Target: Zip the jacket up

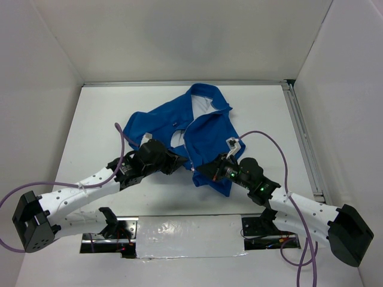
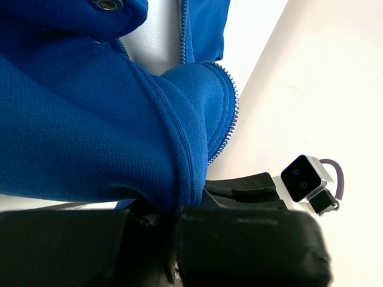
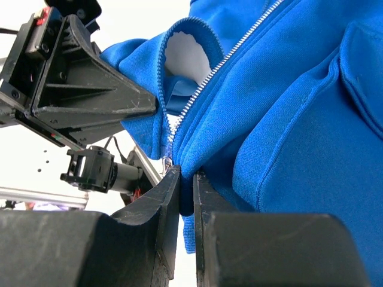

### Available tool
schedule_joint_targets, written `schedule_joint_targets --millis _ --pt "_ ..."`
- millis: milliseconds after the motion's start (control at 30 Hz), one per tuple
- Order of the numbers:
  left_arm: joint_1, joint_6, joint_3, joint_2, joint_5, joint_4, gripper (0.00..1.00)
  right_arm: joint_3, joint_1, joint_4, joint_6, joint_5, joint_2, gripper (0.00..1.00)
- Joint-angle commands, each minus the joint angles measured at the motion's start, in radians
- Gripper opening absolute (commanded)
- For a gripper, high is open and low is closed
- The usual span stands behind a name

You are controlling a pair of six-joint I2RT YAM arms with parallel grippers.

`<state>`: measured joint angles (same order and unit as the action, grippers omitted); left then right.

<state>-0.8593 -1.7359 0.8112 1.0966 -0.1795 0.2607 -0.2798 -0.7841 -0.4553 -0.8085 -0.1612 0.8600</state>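
The royal-blue jacket (image 1: 197,128) lies crumpled mid-table, its front open and white lining showing near the collar. My left gripper (image 1: 177,161) is shut on the hem of the jacket's left front panel (image 2: 119,137), beside its pale zipper teeth (image 2: 230,113). My right gripper (image 1: 203,170) is shut on the bottom edge of the right front panel (image 3: 287,119), just below the lower end of the zipper (image 3: 179,116). A small metal zipper piece hangs at the right gripper's tip (image 3: 172,179). The two grippers sit close together at the jacket's bottom hem.
White walls enclose the table on three sides. A metal rail (image 1: 302,137) runs along the right edge. Purple cables (image 1: 269,140) loop over both arms. A taped white patch (image 1: 188,236) lies between the arm bases at the near edge.
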Motion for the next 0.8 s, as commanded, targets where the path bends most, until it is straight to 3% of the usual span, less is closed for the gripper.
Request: schedule_joint_targets --millis 0,567,767 --pt "-0.012 -0.030 -0.003 0.005 0.000 -0.048 0.00 0.002 -0.014 -0.125 -0.024 0.028 -0.026 0.00" --pt "-0.024 -0.105 -0.009 0.000 0.012 -0.020 0.00 0.040 -0.044 -0.267 -0.083 0.114 0.002 0.00" --pt "-0.026 -0.117 -0.020 -0.037 -0.012 0.009 0.00 0.053 -0.047 -0.217 -0.070 0.181 -0.050 0.00"
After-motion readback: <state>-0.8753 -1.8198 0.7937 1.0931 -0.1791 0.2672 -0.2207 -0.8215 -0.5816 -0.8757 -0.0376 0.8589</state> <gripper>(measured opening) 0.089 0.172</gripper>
